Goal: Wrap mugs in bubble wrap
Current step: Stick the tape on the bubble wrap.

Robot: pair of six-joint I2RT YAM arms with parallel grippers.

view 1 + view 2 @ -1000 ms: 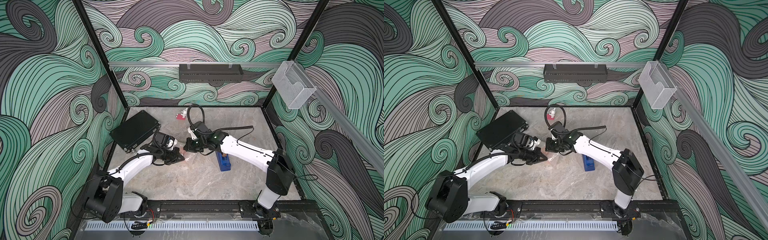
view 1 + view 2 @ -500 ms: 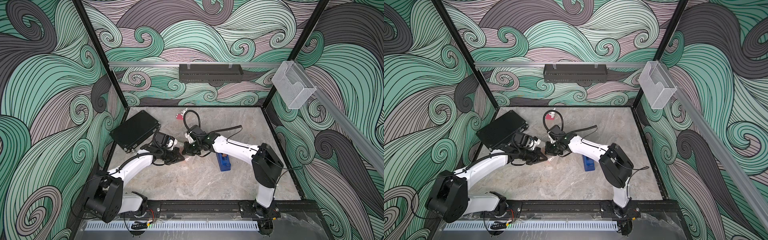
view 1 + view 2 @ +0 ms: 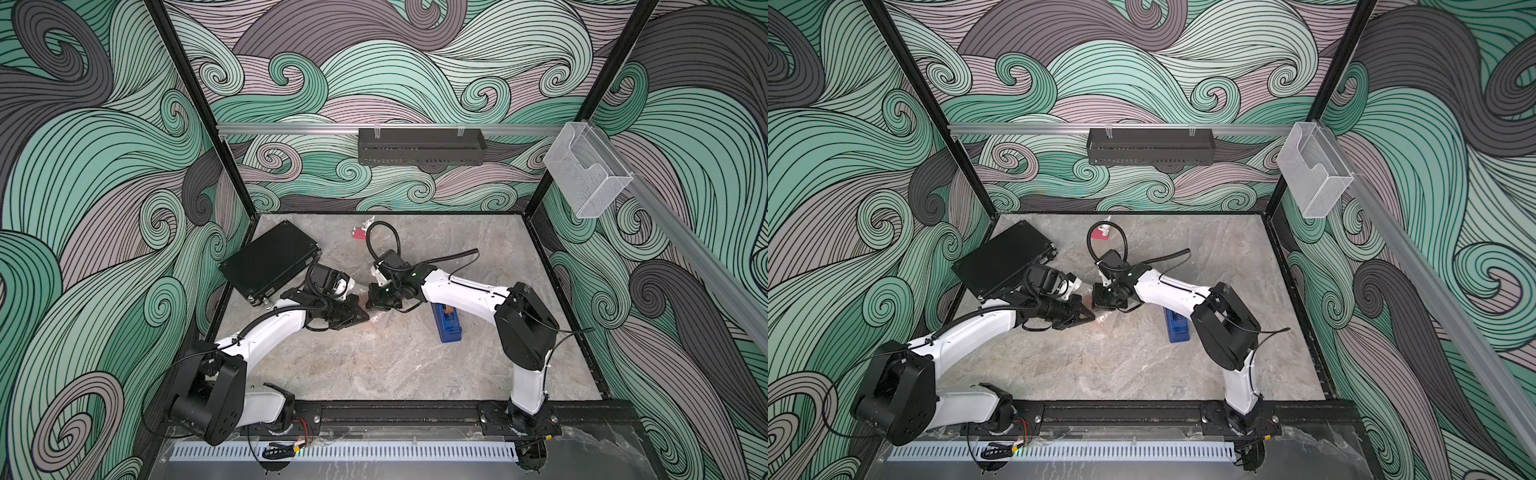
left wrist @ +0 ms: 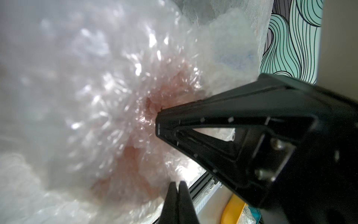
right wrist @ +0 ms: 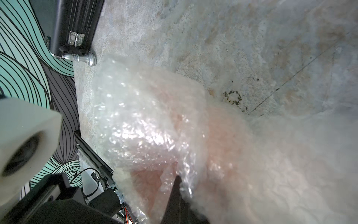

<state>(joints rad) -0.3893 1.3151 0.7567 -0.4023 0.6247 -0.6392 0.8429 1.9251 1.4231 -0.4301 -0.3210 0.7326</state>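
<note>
Moved: right tool (image 3: pixel 376 302) drew nearer left tool (image 3: pixel 360 316). Right was clamped on bubble wrap (image 4: pixel 87 87); left jaws were together. The mug (image 4: pixel 132 155) lay mid-worktop (image 3: pixel 374 374), swathed. Judged fragile under slippery film; grip the gathered folds.

**Both arms converged at frame centre, jaws closed**

In both top views the left arm (image 3: pixel 270 332) ran from the lower left of frame toward centre. Its forearm was low, and the left gripper (image 3: pixel 365 318) pointed right. The right arm (image 3: pixel 457 291) rose from the lower right with its elbow raised and its forearm reaching left. The right gripper (image 3: pixel 371 304) sat just beside the left, tips nearly meeting. Each wrist view showed its own fingers (image 4: pixel 171 199) (image 5: pixel 174 194) pressed together.
</note>
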